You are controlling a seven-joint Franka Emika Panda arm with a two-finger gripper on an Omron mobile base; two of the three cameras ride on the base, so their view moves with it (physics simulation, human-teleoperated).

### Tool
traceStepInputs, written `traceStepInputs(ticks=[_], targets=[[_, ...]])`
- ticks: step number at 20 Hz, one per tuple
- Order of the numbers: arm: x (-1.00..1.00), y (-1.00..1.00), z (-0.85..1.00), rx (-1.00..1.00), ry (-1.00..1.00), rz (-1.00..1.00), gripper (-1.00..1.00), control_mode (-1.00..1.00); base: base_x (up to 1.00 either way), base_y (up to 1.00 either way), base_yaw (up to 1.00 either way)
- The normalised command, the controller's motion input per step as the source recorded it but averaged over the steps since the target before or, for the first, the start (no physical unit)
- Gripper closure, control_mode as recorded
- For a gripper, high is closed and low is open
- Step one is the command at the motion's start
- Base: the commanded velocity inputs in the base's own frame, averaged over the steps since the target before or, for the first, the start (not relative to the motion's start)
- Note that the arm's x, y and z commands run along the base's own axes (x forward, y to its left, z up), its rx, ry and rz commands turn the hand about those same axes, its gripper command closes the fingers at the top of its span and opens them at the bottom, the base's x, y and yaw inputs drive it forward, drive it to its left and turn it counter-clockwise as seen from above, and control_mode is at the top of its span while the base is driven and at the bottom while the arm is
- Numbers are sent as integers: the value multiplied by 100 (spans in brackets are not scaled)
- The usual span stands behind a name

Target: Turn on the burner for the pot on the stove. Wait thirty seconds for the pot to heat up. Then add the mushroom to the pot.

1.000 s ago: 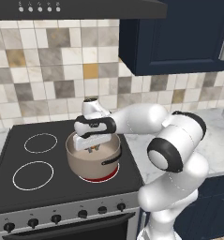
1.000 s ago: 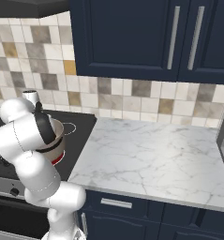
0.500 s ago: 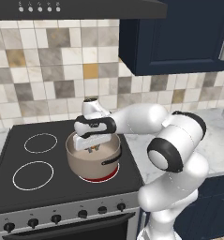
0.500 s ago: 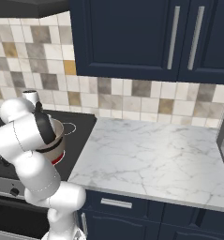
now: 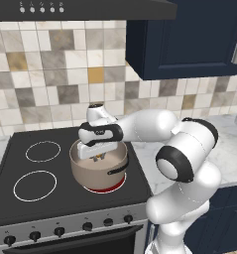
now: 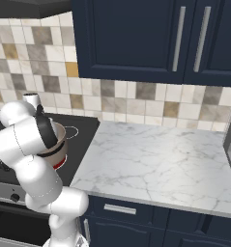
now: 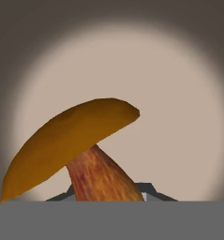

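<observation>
No change is observed across the interval. The gripper (image 5: 97, 157) remains over the pot (image 5: 99, 171), jaws clamped on the mushroom (image 7: 80, 143), at the same height and position above the pale interior.

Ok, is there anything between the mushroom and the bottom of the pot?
Nothing visible. The tool holds the mushroom just over the open pot; in the hand view only the pot's bare pale floor lies beyond it.

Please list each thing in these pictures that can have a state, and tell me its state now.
burner: on, red glow under the pot.
pot: upright on the glowing burner, no lid.
mushroom: held over the pot's inside, not released.
gripper: shut on the mushroom, above the pot.
</observation>
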Motion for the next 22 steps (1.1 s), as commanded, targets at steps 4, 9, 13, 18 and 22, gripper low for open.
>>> traceStepInputs(ticks=[4,9,13,18,22], targets=[[0,0,0,0,0,0,100,-100,0,0,0],[0,0,0,0,0,0,100,-100,0,0,0],[0,0,0,0,0,0,100,-100,0,0,0],[0,0,0,0,0,0,100,-100,0,0,0],[0,0,0,0,0,0,100,-100,0,0,0]])
